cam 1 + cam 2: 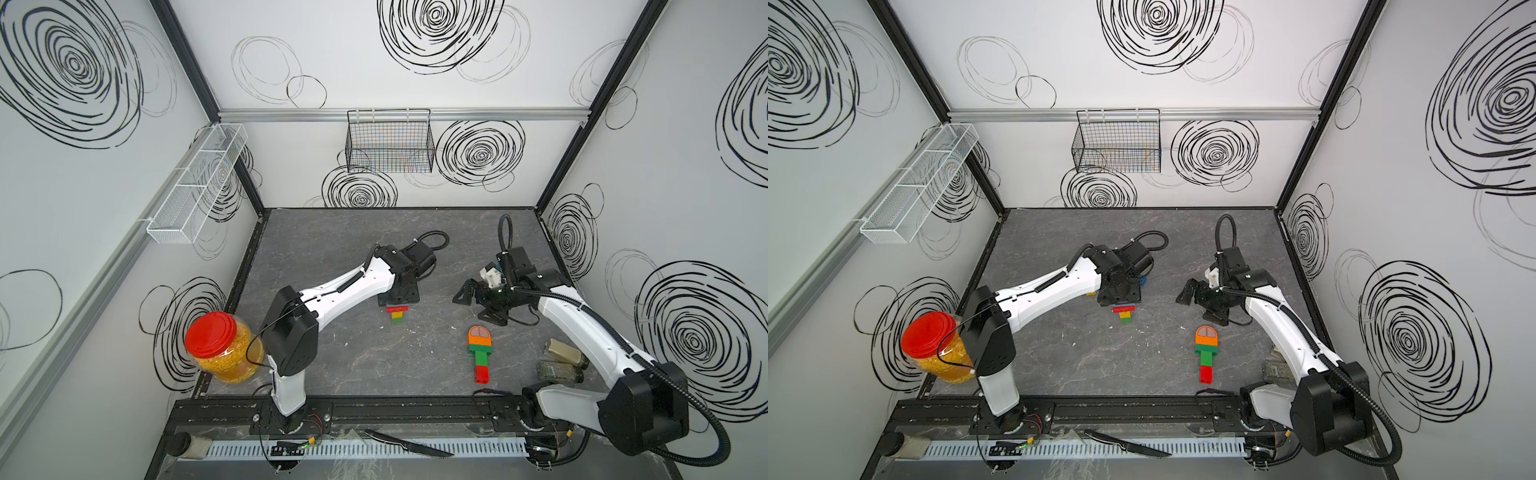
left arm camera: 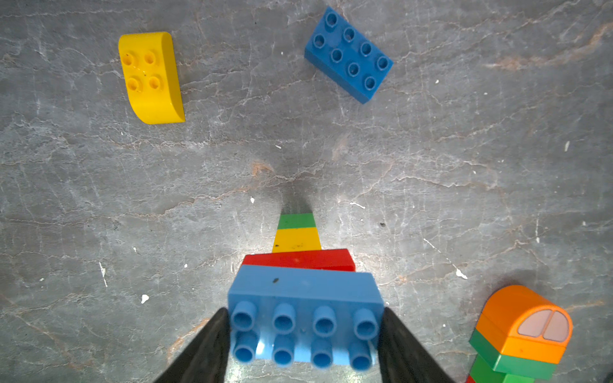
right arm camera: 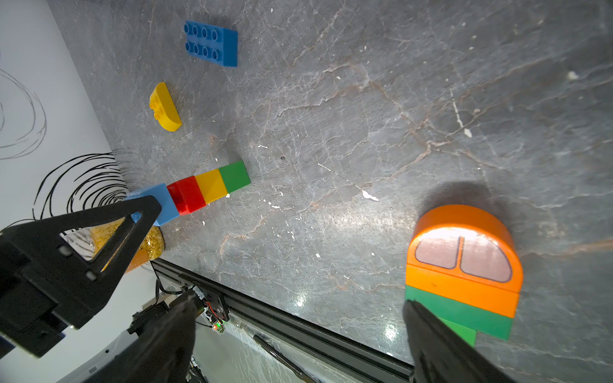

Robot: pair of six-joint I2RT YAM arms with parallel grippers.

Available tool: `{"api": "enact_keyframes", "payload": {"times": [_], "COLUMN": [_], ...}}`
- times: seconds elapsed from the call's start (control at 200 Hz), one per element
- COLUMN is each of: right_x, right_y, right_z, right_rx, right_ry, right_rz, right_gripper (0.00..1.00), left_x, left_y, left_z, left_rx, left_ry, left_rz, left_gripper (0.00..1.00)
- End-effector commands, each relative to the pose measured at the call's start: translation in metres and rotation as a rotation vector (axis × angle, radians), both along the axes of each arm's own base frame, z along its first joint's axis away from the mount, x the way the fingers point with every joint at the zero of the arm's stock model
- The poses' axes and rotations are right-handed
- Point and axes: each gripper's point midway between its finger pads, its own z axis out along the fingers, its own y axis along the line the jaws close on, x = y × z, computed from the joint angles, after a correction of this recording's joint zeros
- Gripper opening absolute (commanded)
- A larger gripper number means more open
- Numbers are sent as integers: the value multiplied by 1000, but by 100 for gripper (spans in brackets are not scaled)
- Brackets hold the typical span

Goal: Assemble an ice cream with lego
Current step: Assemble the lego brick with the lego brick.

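Your left end effector [image 2: 306,313] is clamped on the light blue brick [image 2: 303,285], which tops a stack [image 2: 297,238] of red, yellow and green bricks. The green end points down at the tabletop [image 2: 99,199]. Your right end effector [image 1: 478,306] hangs spread wide, grasping nothing, near the orange-domed model [image 1: 480,353] lying flat. A yellow rounded brick [image 2: 151,78] and a dark blue oblong brick [image 2: 348,54] lie loose, apart from each other.
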Motion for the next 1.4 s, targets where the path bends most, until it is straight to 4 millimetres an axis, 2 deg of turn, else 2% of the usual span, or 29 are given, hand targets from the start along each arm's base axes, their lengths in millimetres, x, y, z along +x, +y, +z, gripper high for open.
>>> {"api": "enact_keyframes", "payload": {"times": [0.0,0.575,0.901,1.241,1.396], "right_x": [-3,-4,-4,-4,-4], "right_y": [-2,-4,-6,-8,-8], "right_z": [4,4,3,3,3], "right_rx": [9,4,2,8,7], "right_ry": [-13,-14,-12,-15,-16], "right_rz": [3,-1,-7,-11,-12], "right_gripper": [100,100,100,100,100], "left_x": [-6,-7,-9,-5,-6], "left_y": [12,12,11,11,14], "left_z": [8,8,9,23,19], "left_rx": [8,-12,-52,-111,-108], "left_ry": [6,15,23,-9,-2], "left_rz": [27,53,119,216,236], "left_gripper": [60,60,60,59,58]}}
